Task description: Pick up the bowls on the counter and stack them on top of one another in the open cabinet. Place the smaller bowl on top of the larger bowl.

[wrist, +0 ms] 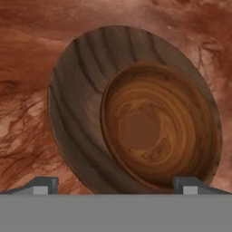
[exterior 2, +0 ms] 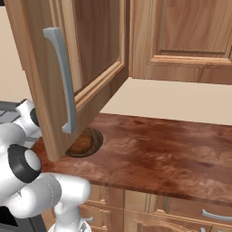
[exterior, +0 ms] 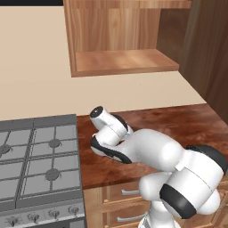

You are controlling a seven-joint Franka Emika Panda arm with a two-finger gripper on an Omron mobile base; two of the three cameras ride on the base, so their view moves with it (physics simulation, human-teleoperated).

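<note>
Bowls, 2 of them, sit nested on the reddish-brown polished wood-grain table [exterior 2: 154,149]: the small deep reddish-brown wooden bowl [wrist: 152,129] lies inside the wide shallow dark-brown wooden bowl [wrist: 74,99], off-centre toward one side of it. In the right base view the stack [exterior 2: 84,142] shows partly under the open light-brown cabinet door [exterior 2: 59,68] with its grey handle [exterior 2: 63,79], near the table's left end. The fingers [wrist: 115,185] hang above the bowls, spread wide, 1 dark tip [wrist: 43,185] at each side of the stack, touching nothing. The light-brown wooden wall cabinet [exterior: 124,60] stands open above the table, its flat shelf bare. A grey gas stove [exterior: 38,160] adjoins the table on the left.
</note>
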